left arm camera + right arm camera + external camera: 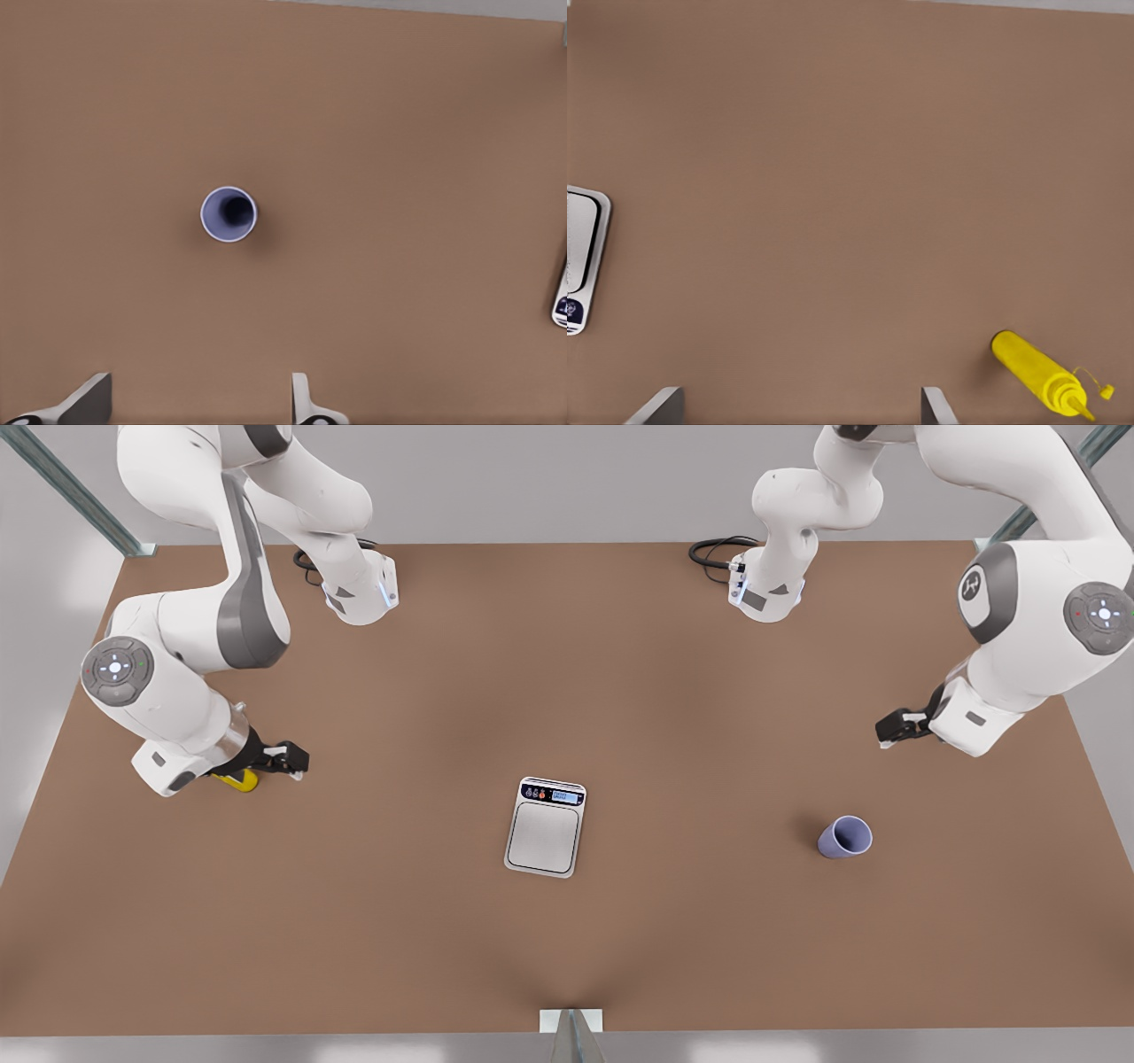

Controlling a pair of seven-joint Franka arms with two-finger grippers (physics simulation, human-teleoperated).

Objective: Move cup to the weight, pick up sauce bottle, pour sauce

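In the front view, the weight (546, 827) sits mid-table, the cup (845, 837) upright toward that view's right. In the left wrist view, the left gripper (197, 400) hangs spread, empty, above the cup. In the right wrist view, the right gripper (802, 405) hovers spread near the lying sauce bottle (1036, 369)

The left gripper (889, 732) hangs at the front view's right on an arm that bends down from the far corner, wrist tilted inward, and its two pale fingers (89, 398) stand wide apart. The right gripper (292, 760) hangs at the front view's left, high over the bench, on an arm folded at the elbow with its forearm angled down and inward. Its fingers (660, 405) are also spread wide, gripping nothing.
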